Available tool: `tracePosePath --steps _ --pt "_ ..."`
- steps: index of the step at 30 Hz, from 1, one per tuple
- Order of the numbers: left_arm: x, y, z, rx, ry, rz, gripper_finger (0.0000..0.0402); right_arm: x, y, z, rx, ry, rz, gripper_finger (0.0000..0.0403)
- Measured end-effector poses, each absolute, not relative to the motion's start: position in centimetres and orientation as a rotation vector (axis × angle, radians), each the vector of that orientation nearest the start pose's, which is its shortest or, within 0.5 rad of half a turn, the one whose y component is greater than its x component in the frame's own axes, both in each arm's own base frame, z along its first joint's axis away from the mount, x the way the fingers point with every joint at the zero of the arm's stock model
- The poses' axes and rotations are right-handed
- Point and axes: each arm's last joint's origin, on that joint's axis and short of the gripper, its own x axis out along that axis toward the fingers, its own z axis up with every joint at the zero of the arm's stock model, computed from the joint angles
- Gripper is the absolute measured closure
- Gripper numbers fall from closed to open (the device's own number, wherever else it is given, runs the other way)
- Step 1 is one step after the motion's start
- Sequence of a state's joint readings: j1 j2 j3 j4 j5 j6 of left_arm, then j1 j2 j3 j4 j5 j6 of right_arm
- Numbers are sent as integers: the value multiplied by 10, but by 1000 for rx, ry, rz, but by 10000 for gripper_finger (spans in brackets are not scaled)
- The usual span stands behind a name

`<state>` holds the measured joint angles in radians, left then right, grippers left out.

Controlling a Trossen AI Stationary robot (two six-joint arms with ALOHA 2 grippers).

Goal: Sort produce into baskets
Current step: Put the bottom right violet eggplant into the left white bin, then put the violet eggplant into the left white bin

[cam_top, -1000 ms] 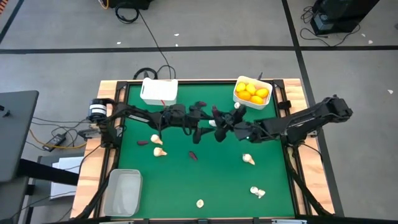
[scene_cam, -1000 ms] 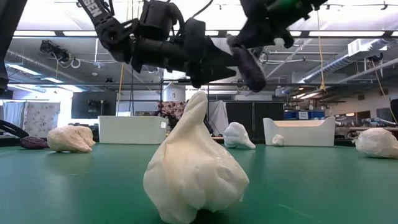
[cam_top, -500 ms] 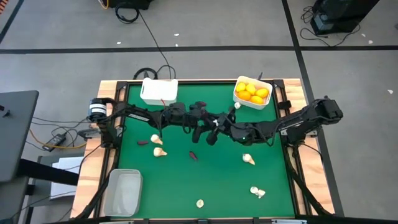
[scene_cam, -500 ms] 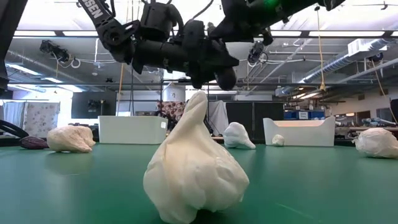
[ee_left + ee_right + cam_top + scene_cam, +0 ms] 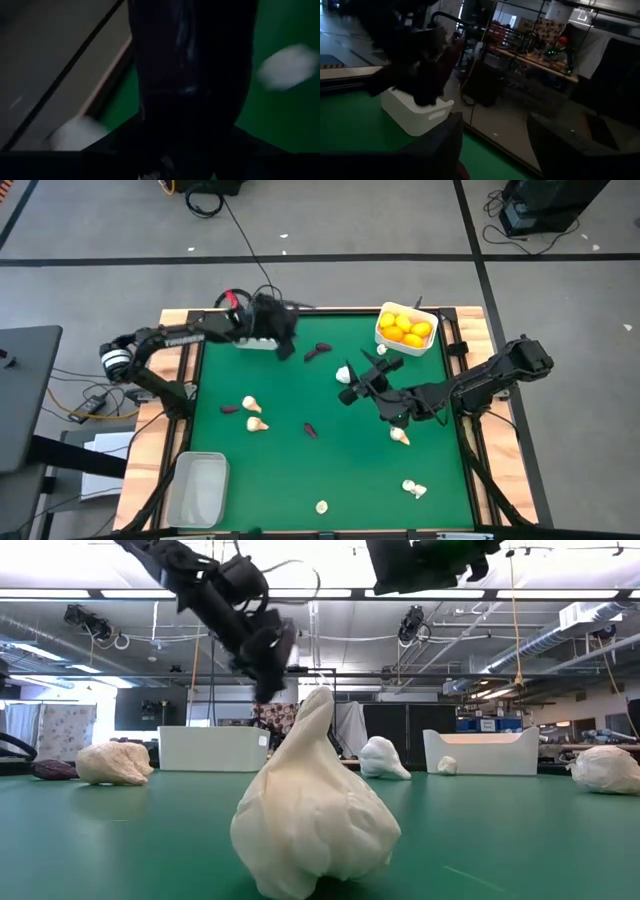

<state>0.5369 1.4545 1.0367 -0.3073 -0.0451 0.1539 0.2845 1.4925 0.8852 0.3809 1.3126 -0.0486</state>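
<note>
**Entry: sorting table, mid-task**

- **Left gripper** (image 5: 283, 345): at the far side of the green mat (image 5: 300, 470), at the near edge of the empty white basket (image 5: 210, 748). Its wrist view is filled by a dark shape. I cannot tell whether the fingers are clenched on something or released.
- **Right gripper** (image 5: 358, 380): mid-table, raised above the mat. Its fingers (image 5: 447, 147) are spread, with nothing seen between them. A garlic bulb (image 5: 343, 373) lies just beside it.
- **Citrus basket** (image 5: 383, 336): white, at the far right, holding all the yellow fruit in view.
- **Clear basket** (image 5: 200, 485): at the near left corner, looks empty.
- **Loose eggplants**: two (image 5: 318, 352) between the two white baskets, one (image 5: 230, 408) at the left, and one (image 5: 311, 429) mid-mat.
- **Loose garlic**: two bulbs (image 5: 255, 414) at the left, one (image 5: 400, 436) under the right arm, one (image 5: 413, 488) near right, and one (image 5: 321, 506) at the near edge.

**Handling note (judgement):** The step appears to be a drop into the empty white basket.
- Centre the left gripper well inside the rim before letting go, and keep it low so a slim piece does not bounce out.
- The right gripper is best placed for the bulb beside it. It should come straight down with the fingers either side of the body, not the tapered tip.
- Keep the arms apart, since they work close together at mid-table.
</note>
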Motion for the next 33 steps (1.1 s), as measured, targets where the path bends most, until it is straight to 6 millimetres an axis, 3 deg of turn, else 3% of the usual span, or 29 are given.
tracePosePath --steps 7,14,19,25,33 --pt "238 205 262 2 1044 618 212 304 56 259 -217 196 -1025 171" --pt "222 221 246 -13 1196 596 187 305 56 258 -220 203 -1000 171" --pt "216 224 238 -39 1293 706 146 305 55 258 -220 205 -1005 171" --pt "215 223 240 -73 1273 757 97 306 51 250 -199 246 -927 172" --pt "234 216 243 -258 999 401 91 309 13 224 54 477 -648 172"
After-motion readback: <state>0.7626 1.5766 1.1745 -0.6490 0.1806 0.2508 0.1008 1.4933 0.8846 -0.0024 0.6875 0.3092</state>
